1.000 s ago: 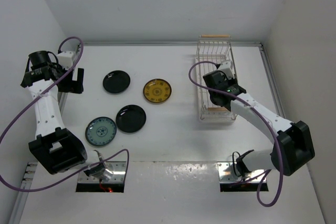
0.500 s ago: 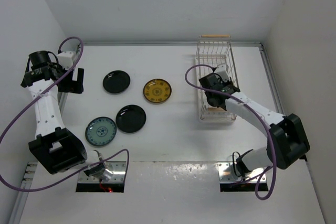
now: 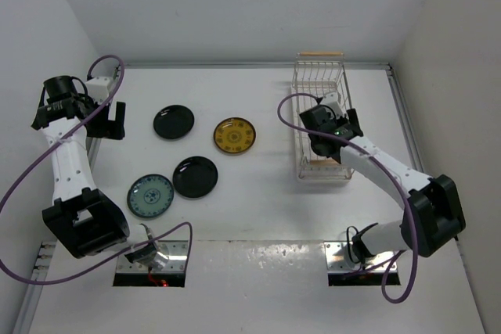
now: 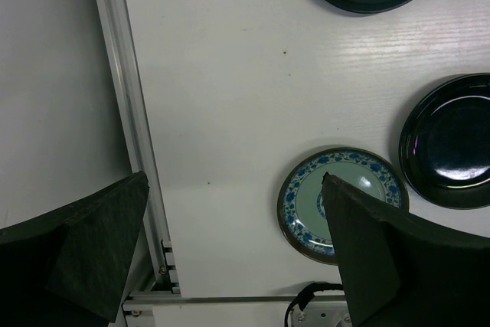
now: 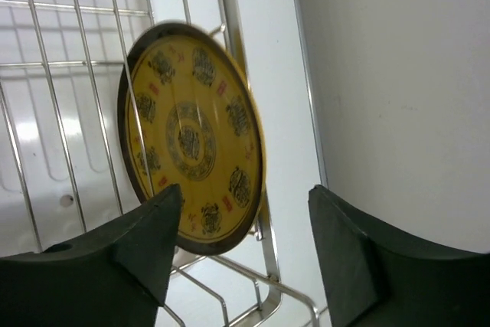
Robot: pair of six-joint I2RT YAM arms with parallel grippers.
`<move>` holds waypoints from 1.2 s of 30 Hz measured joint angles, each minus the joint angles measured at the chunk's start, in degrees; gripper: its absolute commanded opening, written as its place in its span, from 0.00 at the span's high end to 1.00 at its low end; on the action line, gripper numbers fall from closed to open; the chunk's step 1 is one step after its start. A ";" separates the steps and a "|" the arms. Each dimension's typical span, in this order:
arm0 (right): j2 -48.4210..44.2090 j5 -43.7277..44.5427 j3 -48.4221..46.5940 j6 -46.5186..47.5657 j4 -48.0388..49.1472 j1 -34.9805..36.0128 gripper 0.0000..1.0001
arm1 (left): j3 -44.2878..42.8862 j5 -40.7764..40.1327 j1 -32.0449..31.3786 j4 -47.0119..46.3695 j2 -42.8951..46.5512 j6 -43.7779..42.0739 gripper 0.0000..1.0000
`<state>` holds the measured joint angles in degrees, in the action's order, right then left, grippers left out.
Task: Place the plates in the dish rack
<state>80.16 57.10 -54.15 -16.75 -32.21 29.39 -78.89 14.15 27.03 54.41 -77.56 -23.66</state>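
Standing in the dish rack (image 3: 320, 76), yellow plate (image 5: 191, 143); red marks (image 5: 223, 87) unreadable.

Lab booth: white walls (image 3: 235, 5), bolted robot arms (image 3: 66, 170)

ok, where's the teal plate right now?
Top view, left side: the teal plate lies flat on the table, just left of the nearer black plate.
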 measured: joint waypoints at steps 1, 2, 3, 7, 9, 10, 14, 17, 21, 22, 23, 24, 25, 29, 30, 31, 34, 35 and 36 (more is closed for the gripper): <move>-0.26 -0.24 -0.85 0.76 -0.22 -0.02 0.26 | 0.00 0.00 0.00 0.02 -0.07 -0.02 0.00; -0.42 -0.42 -1.77 1.51 -0.28 -0.04 0.21 | 0.00 0.00 0.00 0.00 -0.09 0.00 0.00; -0.57 -0.85 -3.02 2.03 -0.48 -0.07 0.19 | 0.00 0.00 0.00 0.00 -0.09 -0.02 0.00; -1.29 -3.02 -8.66 4.42 -1.03 0.39 0.11 | 0.00 0.00 0.00 0.00 -0.09 0.00 0.00; -1.79 -5.51 -12.07 5.16 -1.38 1.16 0.10 | 0.00 0.02 0.00 0.02 -0.09 0.00 0.00; -1.99 -8.44 -13.90 5.27 -1.62 1.64 0.10 | 0.00 0.04 0.00 0.00 -0.09 0.00 0.00; -1.66 -24.59 -19.23 3.56 -1.18 2.34 0.10 | 0.00 0.72 -0.07 0.00 -0.26 0.20 0.00; 2.51 -37.27 -21.49 -0.63 1.42 2.86 0.13 | 0.26 1.16 -0.37 -0.07 -0.37 0.26 0.03; 15.30 -48.48 -23.67 -7.85 6.51 3.54 0.21 | 2.51 0.96 -1.51 -0.46 -0.35 0.31 0.09; 18.80 -50.21 -24.09 -9.60 7.23 3.76 0.25 | 3.52 0.79 -1.92 -0.61 -0.35 0.17 0.09; 22.53 -51.91 -24.61 -11.15 7.76 3.87 0.27 | 4.61 0.42 -2.25 -0.61 -0.35 0.13 0.09; 26.12 -53.20 -25.24 -12.74 7.89 3.93 0.29 | 5.70 -0.11 -2.51 -0.57 -0.35 0.13 0.09; 29.11 -54.18 -25.68 -13.99 8.02 3.98 0.33 | 6.78 -0.55 -2.78 -0.50 -0.35 0.11 0.09; 38.03 -56.11 -27.93 -18.75 8.63 3.93 0.42 | 9.99 -1.99 -3.37 -0.11 -0.37 0.07 0.10; 39.39 -56.30 -28.33 -19.85 9.22 3.87 0.44 | 10.23 -2.16 -3.43 0.13 -0.39 0.07 0.10; 40.41 -56.37 -28.65 -21.16 9.77 3.78 0.48 | 10.32 -2.23 -3.50 0.17 -0.42 0.07 0.10; 42.25 -57.33 -29.51 -25.22 11.69 3.17 0.53 | 10.32 -2.47 -3.72 0.07 -0.46 0.13 0.10; 42.62 -57.51 -29.66 -26.34 12.72 2.93 0.54 | 10.32 -2.51 -3.72 0.09 -0.57 0.15 0.10; 42.97 -57.68 -29.75 -27.65 13.66 2.75 0.54 | 10.32 -2.62 -3.72 0.02 -0.72 0.15 0.10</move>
<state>123.13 -0.58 -83.90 -44.40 -18.55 32.14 -68.58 11.53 23.31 54.43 -78.28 -23.51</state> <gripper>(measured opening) 0.468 0.904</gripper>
